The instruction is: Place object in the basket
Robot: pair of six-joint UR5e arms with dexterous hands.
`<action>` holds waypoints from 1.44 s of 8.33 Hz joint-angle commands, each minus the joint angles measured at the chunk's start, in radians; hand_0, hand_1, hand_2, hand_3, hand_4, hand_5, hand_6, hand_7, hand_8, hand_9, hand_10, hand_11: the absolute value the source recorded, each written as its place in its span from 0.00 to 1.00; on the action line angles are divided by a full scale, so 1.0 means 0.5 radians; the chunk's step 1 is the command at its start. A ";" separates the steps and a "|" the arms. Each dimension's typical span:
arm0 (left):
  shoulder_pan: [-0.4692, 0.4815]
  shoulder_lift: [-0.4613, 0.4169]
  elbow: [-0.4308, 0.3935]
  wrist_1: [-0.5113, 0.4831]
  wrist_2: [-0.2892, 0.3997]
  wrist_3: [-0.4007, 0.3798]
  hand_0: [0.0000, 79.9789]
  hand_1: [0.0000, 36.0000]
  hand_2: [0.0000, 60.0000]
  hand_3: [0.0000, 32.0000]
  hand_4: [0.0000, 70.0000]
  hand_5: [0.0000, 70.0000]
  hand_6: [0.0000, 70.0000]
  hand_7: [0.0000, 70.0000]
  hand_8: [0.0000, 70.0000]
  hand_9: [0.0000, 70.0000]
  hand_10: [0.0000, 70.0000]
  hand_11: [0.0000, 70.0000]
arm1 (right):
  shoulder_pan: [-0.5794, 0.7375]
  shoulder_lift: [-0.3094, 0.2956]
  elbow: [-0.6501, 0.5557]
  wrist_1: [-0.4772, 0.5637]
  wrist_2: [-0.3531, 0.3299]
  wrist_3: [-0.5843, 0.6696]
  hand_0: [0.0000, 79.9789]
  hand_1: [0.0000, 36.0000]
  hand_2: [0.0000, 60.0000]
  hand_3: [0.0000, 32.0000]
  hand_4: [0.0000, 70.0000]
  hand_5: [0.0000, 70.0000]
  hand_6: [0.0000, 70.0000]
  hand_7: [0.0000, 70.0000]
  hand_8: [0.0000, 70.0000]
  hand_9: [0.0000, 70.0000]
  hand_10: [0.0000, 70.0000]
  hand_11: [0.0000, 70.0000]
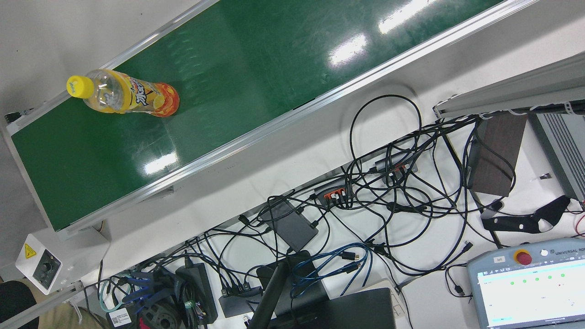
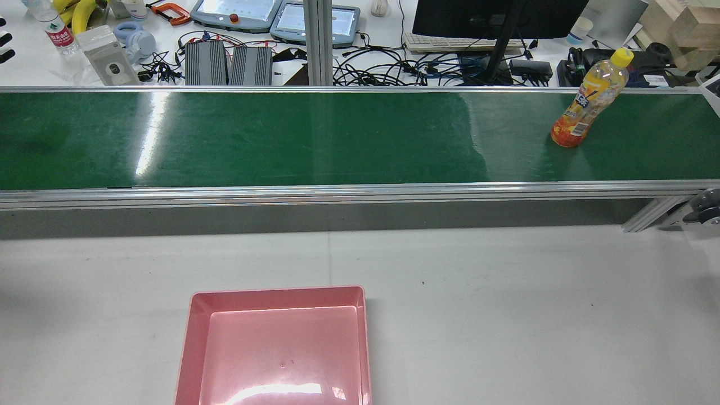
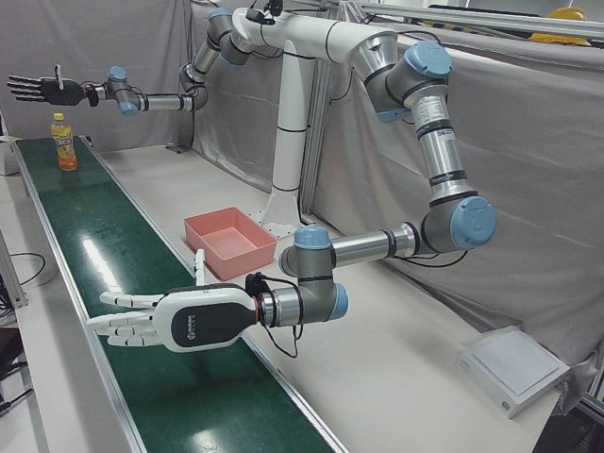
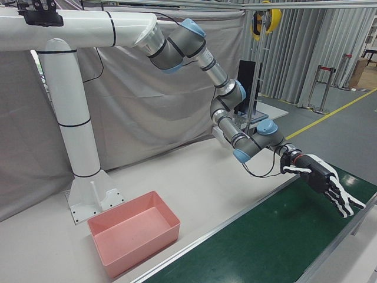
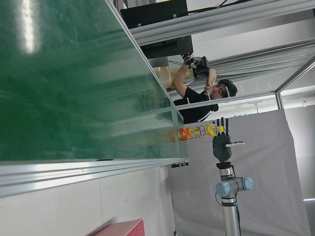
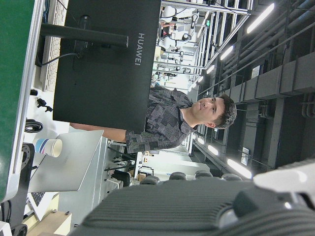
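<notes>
An orange drink bottle (image 2: 588, 101) with a yellow cap stands upright on the green conveyor belt (image 2: 281, 140) near its right end; it also shows in the front view (image 1: 123, 97). The pink basket (image 2: 194, 337) sits empty on the white table in front of the belt. My right hand (image 3: 42, 90) is open, fingers spread, in the air past the belt's right end, away from the bottle (image 3: 64, 143), not touching it. My left hand (image 3: 170, 321) is open and empty, hovering over the belt's other end, far from the bottle. The left hand view shows the bottle (image 5: 197, 132) and the right hand (image 5: 222, 142).
Behind the belt, the operators' desk holds a monitor (image 2: 495, 17), cables (image 1: 388, 183), teach pendants (image 2: 236, 8) and power supplies. A person (image 6: 172, 123) stands beyond the monitor. The arms' white pedestal (image 3: 283, 170) rises behind the basket (image 3: 212, 247).
</notes>
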 commanded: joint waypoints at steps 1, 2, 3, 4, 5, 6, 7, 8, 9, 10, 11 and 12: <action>0.000 -0.004 -0.003 -0.003 0.000 -0.001 0.59 0.08 0.00 0.00 0.25 0.22 0.00 0.00 0.10 0.16 0.11 0.18 | 0.000 0.002 0.000 0.000 0.000 0.000 0.00 0.00 0.00 0.00 0.00 0.00 0.00 0.00 0.00 0.00 0.00 0.00; -0.003 -0.007 0.000 -0.003 0.000 -0.001 0.59 0.08 0.00 0.00 0.24 0.21 0.00 0.00 0.10 0.14 0.11 0.17 | 0.000 0.002 0.000 0.000 0.000 0.000 0.00 0.00 0.00 0.00 0.00 0.00 0.00 0.00 0.00 0.00 0.00 0.00; -0.003 -0.010 -0.003 -0.003 0.000 -0.001 0.59 0.09 0.00 0.00 0.24 0.21 0.00 0.00 0.10 0.15 0.11 0.17 | 0.000 -0.001 0.000 0.000 0.000 0.000 0.00 0.00 0.00 0.00 0.00 0.00 0.00 0.00 0.00 0.00 0.00 0.00; -0.003 -0.010 0.000 -0.003 0.000 -0.001 0.59 0.10 0.00 0.00 0.25 0.22 0.00 0.00 0.10 0.16 0.11 0.17 | 0.000 -0.001 0.000 0.000 0.000 0.000 0.00 0.00 0.00 0.00 0.00 0.00 0.00 0.00 0.00 0.00 0.00 0.00; -0.006 -0.010 -0.003 -0.003 -0.003 -0.004 0.59 0.10 0.00 0.00 0.25 0.22 0.00 0.00 0.11 0.17 0.12 0.18 | 0.000 -0.001 0.000 0.000 0.000 0.000 0.00 0.00 0.00 0.00 0.00 0.00 0.00 0.00 0.00 0.00 0.00 0.00; -0.006 -0.010 -0.015 -0.003 0.000 -0.004 0.59 0.10 0.00 0.00 0.25 0.22 0.00 0.00 0.11 0.17 0.12 0.18 | 0.000 -0.001 -0.006 0.000 0.000 0.000 0.00 0.00 0.00 0.00 0.00 0.00 0.00 0.00 0.00 0.00 0.00 0.00; -0.003 -0.010 -0.012 -0.003 0.000 -0.004 0.59 0.11 0.00 0.00 0.26 0.24 0.00 0.00 0.11 0.18 0.12 0.18 | 0.000 -0.001 -0.003 0.000 0.000 0.000 0.00 0.00 0.00 0.00 0.00 0.00 0.00 0.00 0.00 0.00 0.00 0.00; -0.003 -0.010 -0.015 -0.003 0.000 -0.004 0.59 0.11 0.00 0.00 0.27 0.24 0.00 0.00 0.12 0.19 0.12 0.18 | 0.000 0.002 0.003 0.000 0.000 0.000 0.00 0.00 0.00 0.00 0.00 0.00 0.00 0.00 0.00 0.00 0.00 0.00; 0.000 -0.010 -0.012 0.000 0.000 -0.004 0.59 0.10 0.00 0.00 0.27 0.24 0.00 0.00 0.12 0.19 0.12 0.18 | 0.000 0.002 0.003 0.000 0.000 0.000 0.00 0.00 0.00 0.00 0.00 0.00 0.00 0.00 0.00 0.00 0.00 0.00; 0.000 -0.010 -0.018 0.000 0.003 -0.004 0.59 0.11 0.00 0.00 0.27 0.25 0.01 0.00 0.12 0.20 0.12 0.18 | 0.000 -0.001 0.006 0.000 0.000 0.000 0.00 0.00 0.00 0.00 0.00 0.00 0.00 0.00 0.00 0.00 0.00 0.00; -0.003 -0.010 -0.015 0.000 0.003 -0.004 0.59 0.11 0.00 0.00 0.27 0.25 0.00 0.00 0.12 0.20 0.12 0.19 | 0.000 -0.001 0.000 0.000 0.000 0.000 0.00 0.00 0.00 0.00 0.00 0.00 0.00 0.00 0.00 0.00 0.00 0.00; 0.000 -0.013 -0.018 0.006 0.003 -0.004 0.59 0.11 0.00 0.00 0.27 0.25 0.00 0.00 0.12 0.19 0.12 0.19 | 0.000 -0.001 0.000 0.000 0.000 0.000 0.00 0.00 0.00 0.00 0.00 0.00 0.00 0.00 0.00 0.00 0.00 0.00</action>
